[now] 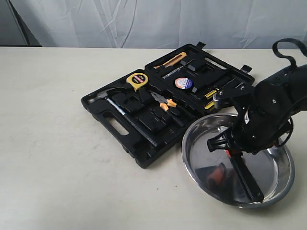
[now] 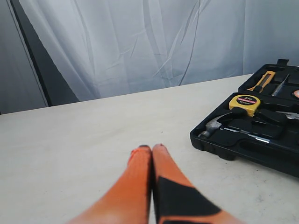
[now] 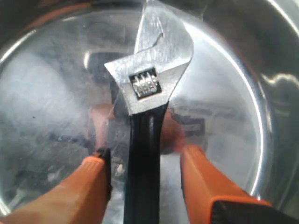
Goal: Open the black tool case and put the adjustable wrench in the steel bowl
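Your pale surface (image 1: 57,143) sits before a creased grey-white curtain (image 1: 144,21). The case (image 1: 139,146) lies open on it, with the bowl (image 1: 201,153) just beside. The wrench (image 3: 147,116) lies in the bowl between your right claw's (image 3: 145,156) spread fingers, which stand clear of its handle. Your left claw (image 2: 152,148) is pinched together, empty.

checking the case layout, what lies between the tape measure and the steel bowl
The orange-handled pliers, in the open black tool case, lie between the tape measure and the steel bowl, seen in the exterior view.
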`<control>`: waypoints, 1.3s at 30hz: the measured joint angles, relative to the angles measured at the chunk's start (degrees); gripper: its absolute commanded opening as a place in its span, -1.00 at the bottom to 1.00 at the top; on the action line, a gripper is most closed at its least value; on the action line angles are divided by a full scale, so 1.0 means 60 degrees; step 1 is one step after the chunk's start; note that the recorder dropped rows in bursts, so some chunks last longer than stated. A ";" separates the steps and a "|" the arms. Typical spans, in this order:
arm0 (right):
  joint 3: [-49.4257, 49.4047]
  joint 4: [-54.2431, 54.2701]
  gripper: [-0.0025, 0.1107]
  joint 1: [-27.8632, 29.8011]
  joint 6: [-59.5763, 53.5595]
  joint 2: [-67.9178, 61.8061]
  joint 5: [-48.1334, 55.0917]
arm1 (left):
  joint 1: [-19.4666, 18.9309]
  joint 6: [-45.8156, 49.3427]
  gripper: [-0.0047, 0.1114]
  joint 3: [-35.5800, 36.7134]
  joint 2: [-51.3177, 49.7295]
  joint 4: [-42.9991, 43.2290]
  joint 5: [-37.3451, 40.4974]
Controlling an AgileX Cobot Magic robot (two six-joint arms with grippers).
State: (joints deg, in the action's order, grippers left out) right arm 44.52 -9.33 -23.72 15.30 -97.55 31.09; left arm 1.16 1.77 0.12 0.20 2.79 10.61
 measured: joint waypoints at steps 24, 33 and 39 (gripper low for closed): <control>-0.1608 0.3574 -0.96 0.0003 -0.1057 1.0037 0.4228 | 0.0000 0.0000 -0.91 0.0000 0.0000 0.0000 0.0000; -0.1604 0.3707 -0.96 0.0003 -0.1078 1.2944 0.4463 | 0.0000 0.0000 -0.91 0.0000 0.0000 0.0000 0.0000; -0.2218 0.2612 -0.96 0.0488 -0.1945 1.4535 0.1287 | 0.0000 0.0000 -0.91 0.0000 0.0000 0.0000 0.0000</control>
State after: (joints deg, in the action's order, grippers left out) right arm 31.21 6.34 -20.79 3.63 -10.34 38.82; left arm 1.16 1.77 0.12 0.20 2.79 10.61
